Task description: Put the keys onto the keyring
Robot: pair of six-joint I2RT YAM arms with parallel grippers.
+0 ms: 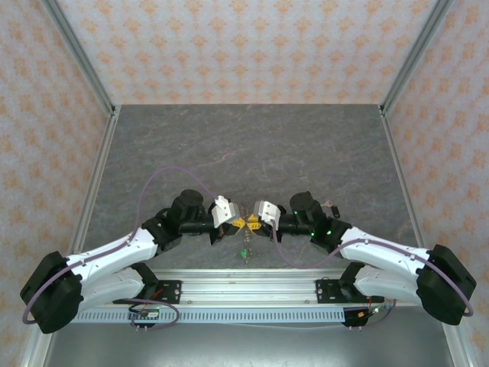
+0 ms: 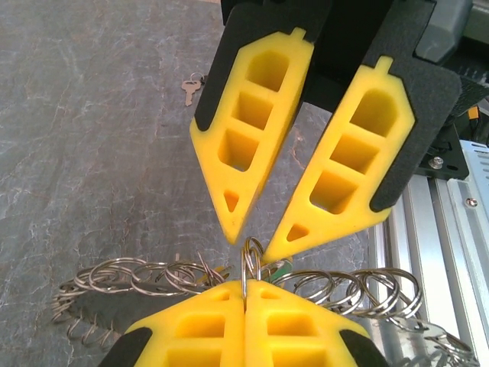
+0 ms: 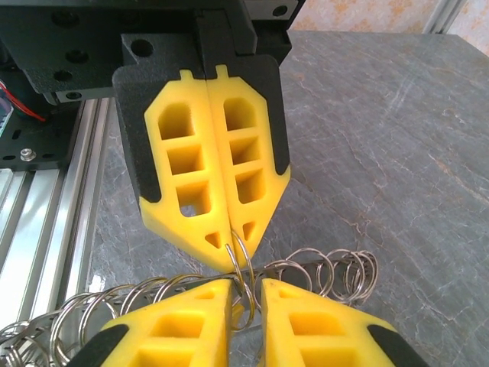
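Presently found the left gripper (image 3: 229, 246) closed tight, yellow pads flat against each other, pinching one thin wire ring of the keyring (image 2: 153, 275) at the very tips. Observed the right gripper (image 3: 246, 297) facing it tip to tip, jaws parted by a narrow gap, with that same pinched ring standing in the gap close to one pad; could not confirm contact. Located both grippers at centre of the overhead view, just above the near rail (image 1: 252, 281). Traced the keyring as a chain of linked wire rings, sagging to left and right of the pinch across the lower part of both wrist views, down onto the grey table (image 1: 267, 145) at lower left of the left wrist view. Spotted a green-headed key (image 1: 245, 251) directly below the meeting fingertips in the overhead view; could not tell whether hanging or lying. Logged a loose key (image 2: 189, 89) with its own small ring, flat on the table at upper left of the left wrist view, well apart from the keyring.
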